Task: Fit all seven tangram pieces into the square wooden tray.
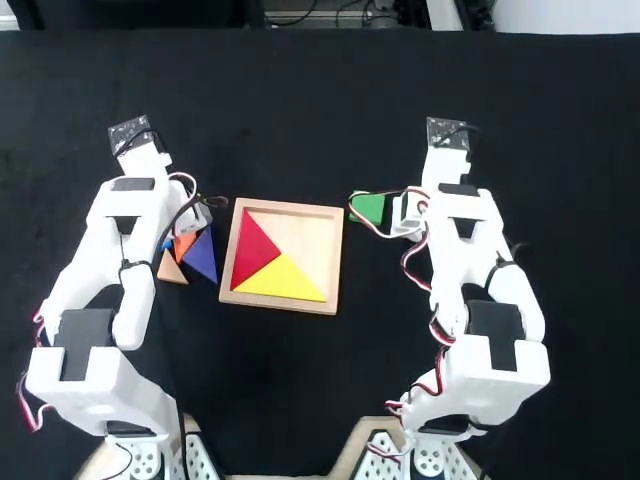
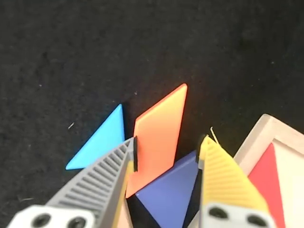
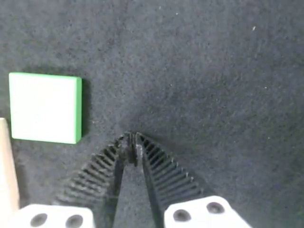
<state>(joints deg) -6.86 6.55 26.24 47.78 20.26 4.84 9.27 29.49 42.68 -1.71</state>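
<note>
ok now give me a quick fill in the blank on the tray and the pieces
1. The wooden tray holds two pieces, a red triangle and a ___ one.
2. The green piece lying outside the tray is a ___.
3. The right arm's jaws are ___.
4. The left arm's jaws stand ___ by the orange parallelogram.

Missing words: yellow; square; shut; open

White arms (image 1: 110,260), black servos (image 1: 85,330), ribbed fingers (image 3: 166,175)
</note>
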